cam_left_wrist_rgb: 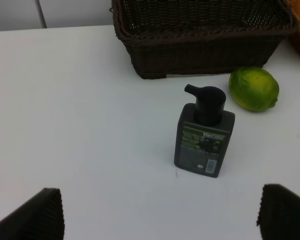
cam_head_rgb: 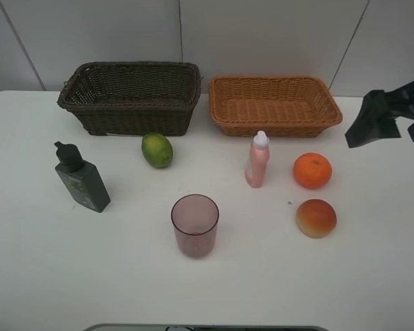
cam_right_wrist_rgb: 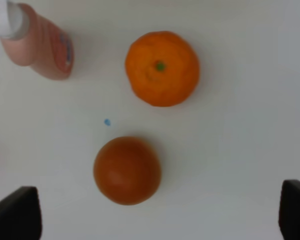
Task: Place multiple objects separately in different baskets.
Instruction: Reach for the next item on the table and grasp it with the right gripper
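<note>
Dark bottle (cam_head_rgb: 81,181) upright, nozzle leftward; left end effector (cam_left_wrist_rgb: 162,212), right end effector (cam_right_wrist_rgb: 155,210) wide.

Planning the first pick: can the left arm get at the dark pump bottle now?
Probably yes: the left gripper is open, and nothing stands between it and the dark pump bottle; the green citrus sits apart.

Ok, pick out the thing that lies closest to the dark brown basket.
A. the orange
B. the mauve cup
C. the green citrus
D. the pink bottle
C: the green citrus lies just in front of the dark brown basket, near its right front corner in the high view, closer than anything else on the table.
</note>
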